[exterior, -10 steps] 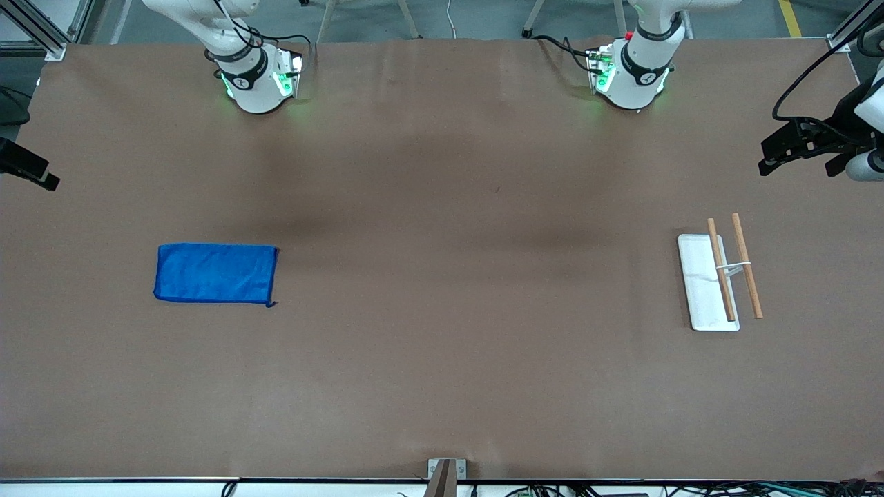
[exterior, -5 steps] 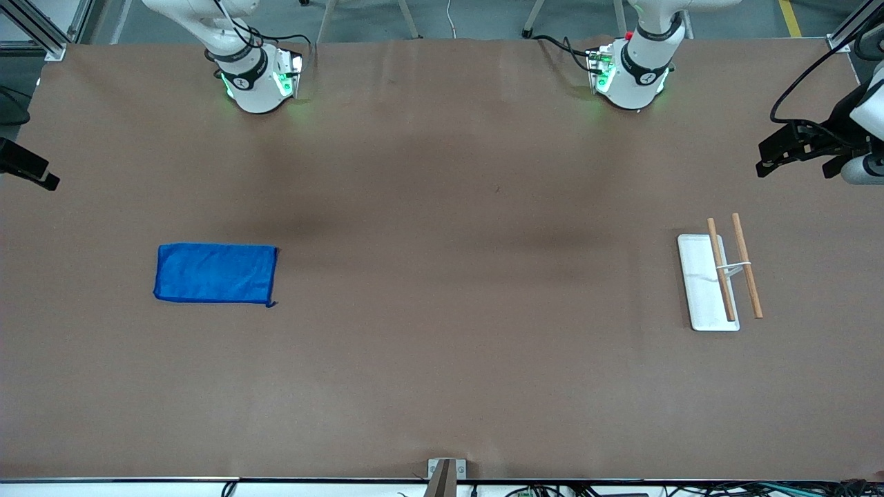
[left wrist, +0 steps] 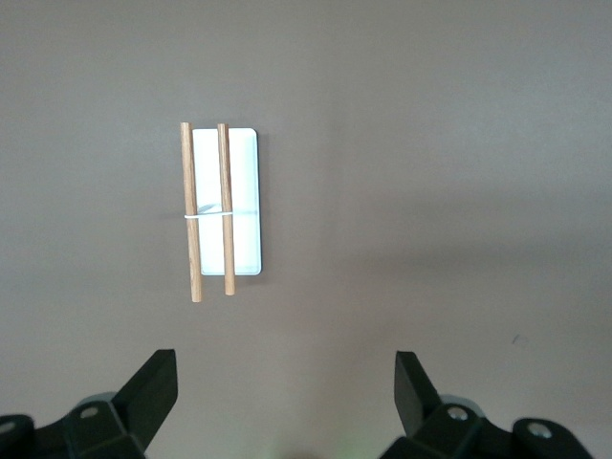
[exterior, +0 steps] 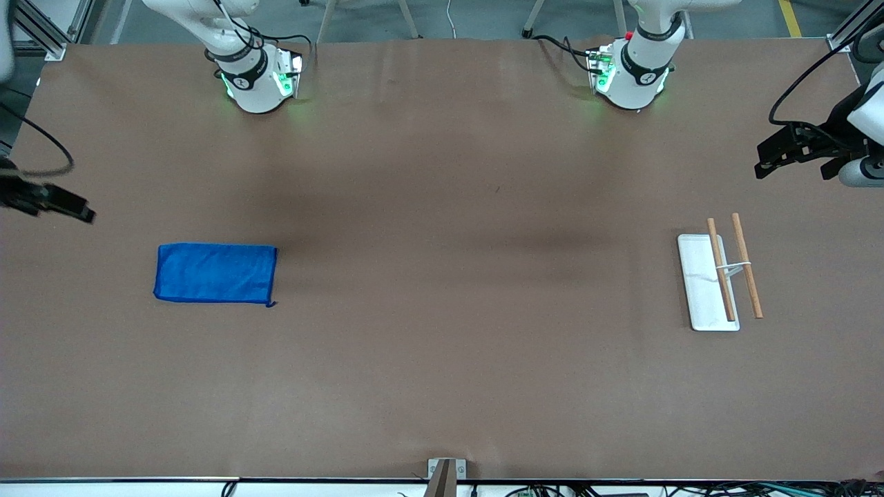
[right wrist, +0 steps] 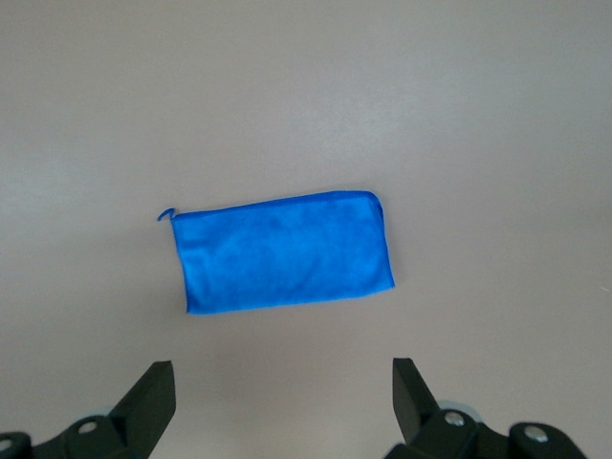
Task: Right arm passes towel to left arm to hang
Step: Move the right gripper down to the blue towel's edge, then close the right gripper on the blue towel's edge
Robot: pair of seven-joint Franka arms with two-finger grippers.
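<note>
The towel (exterior: pixel 215 273) lies flat on the worktop (exterior: pixel 442 345) toward the right arm's end, ready for pickup. The right end effector (right wrist: pixel 282 397) hangs over it, spread wide. The left end effector (left wrist: pixel 285 397), also wide apart, waits above the rack (exterior: pixel 718 276).

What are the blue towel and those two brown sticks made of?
The towel looks like soft, fleecy cloth: its matte blue surface looks fuzzy, with a darker stitched edge and a loose thread at one corner. The sticks look like bare wood: round, tan and matte. They run lengthwise along a white base, smooth and slightly glossy, likely plastic, though that is hard to tell.
</note>
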